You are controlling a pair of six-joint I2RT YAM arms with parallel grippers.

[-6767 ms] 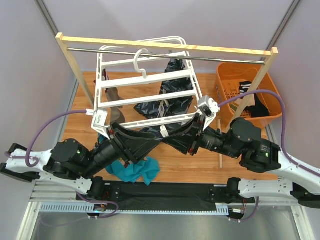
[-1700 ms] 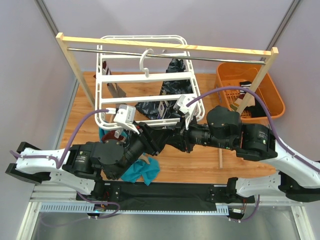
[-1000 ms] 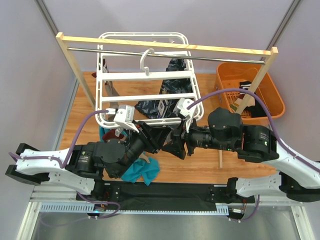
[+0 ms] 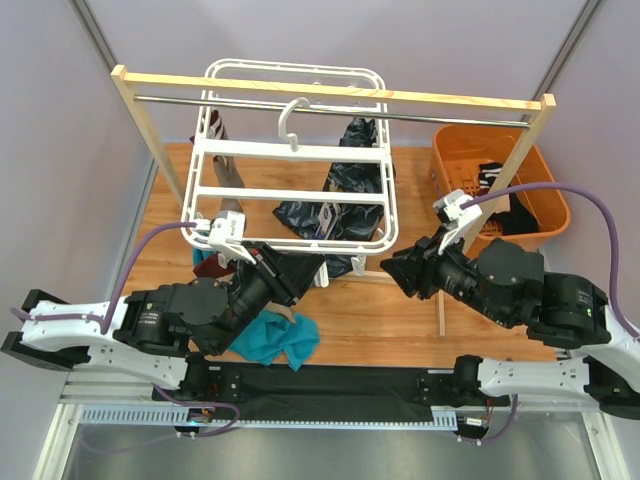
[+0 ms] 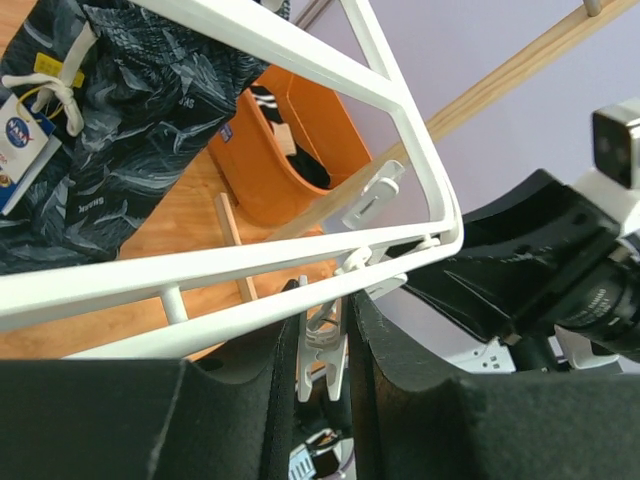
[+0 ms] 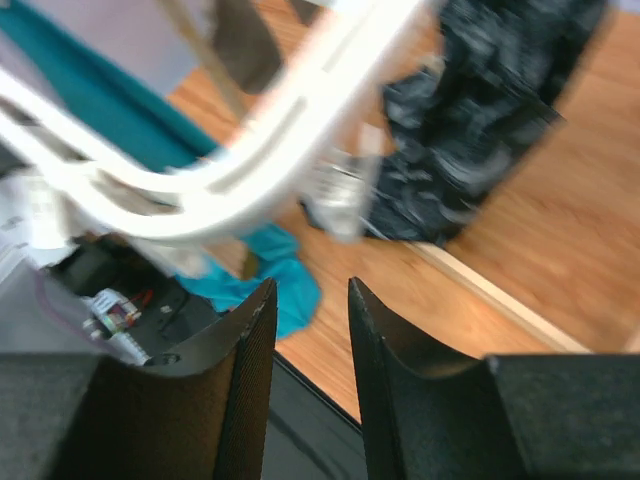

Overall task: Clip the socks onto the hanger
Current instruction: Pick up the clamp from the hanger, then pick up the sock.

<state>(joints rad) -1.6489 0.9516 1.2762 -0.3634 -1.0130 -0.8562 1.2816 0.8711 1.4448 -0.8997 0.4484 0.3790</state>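
**Left pinching a clip, no sock at it yet**

Top view: the hanger (image 4: pixel 292 194) is hanging from the rack (image 4: pixel 330 92) rail, mid frame. The left gripper (image 4: pixel 312 272) is reaching in under its near edge. The right gripper (image 4: pixel 390 267) is sitting apart, to the right of the hanger, carrying nothing. A teal cloth (image 4: pixel 282 340) is lying loose on the table, lower centre, right beside the left arm. A brown sock (image 4: pixel 231 178) is already hanging at upper left. What look like more socks are sitting in the basket (image 4: pixel 452 150), far right. The dark cloth (image 4: pixel 335 215) is lying on the table below the hanger, clear of the clips.

Left wrist: the fingers are pressing together on a white clip (image 5: pixel 318 350) at the hanger's corner, lower centre. My read is that it is squeezing the clip to open its mouth, so it wants holding steady to stop the hanger swinging.

Right wrist: this view is blurred. The jaws are standing slightly apart, with nothing between them. The teal cloth is showing at lower left. The right arm probably needs to be fetching a sock and feeding the cuff up into the clip. The hanger's edge and the left arm are standing in that path, so coming from below looks safest.
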